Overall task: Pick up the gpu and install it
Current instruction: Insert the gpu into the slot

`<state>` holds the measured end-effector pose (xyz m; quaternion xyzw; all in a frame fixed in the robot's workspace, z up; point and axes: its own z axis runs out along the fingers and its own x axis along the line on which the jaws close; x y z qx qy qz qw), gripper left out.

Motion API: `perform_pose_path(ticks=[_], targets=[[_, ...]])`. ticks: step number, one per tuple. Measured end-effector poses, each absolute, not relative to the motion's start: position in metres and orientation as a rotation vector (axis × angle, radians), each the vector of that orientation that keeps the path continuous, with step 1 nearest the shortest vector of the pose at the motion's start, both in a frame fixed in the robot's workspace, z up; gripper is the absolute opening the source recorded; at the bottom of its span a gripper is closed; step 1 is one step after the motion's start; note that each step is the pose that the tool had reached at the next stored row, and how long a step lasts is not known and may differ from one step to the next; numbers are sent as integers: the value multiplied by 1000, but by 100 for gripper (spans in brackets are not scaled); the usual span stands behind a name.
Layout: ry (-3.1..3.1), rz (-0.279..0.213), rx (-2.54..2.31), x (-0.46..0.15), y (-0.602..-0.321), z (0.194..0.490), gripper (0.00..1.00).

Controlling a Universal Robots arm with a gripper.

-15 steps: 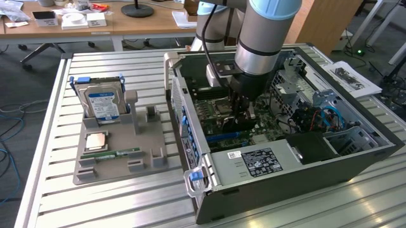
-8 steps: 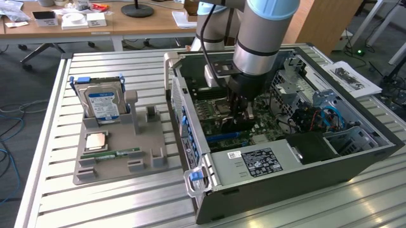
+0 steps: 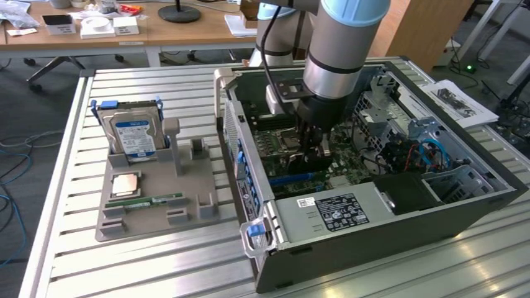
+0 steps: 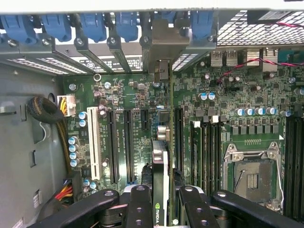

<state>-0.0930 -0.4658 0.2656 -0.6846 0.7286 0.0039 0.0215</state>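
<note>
In the exterior view, the tool (image 3: 319,141) sits deep inside the open computer case (image 3: 463,211), which lies on the slatted worktop (image 3: 166,267). In the wrist view, the tool (image 4: 167,202) is clamped on the gpu (image 4: 164,156). The card stands edge-on over the motherboard (image 4: 213,85) slots, with its bracket toward the rear openings. We judge the card light, stiff and thin, yet fragile. Its flat faces near the top edge seem the place to grip, clear of the contact edge.

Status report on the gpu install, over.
Gripper shut on the gpu, inside the computer case. Card edge-on over the motherboard slots, bracket toward the rear wall. Seated or not, cannot tell. Nothing seen blocking the slot.
</note>
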Motion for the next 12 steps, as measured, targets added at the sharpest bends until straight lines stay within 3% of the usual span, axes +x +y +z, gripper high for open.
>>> perform_pose_path(ticks=[12], targets=[[2258, 12, -2122, -95, -466, 264, 27]])
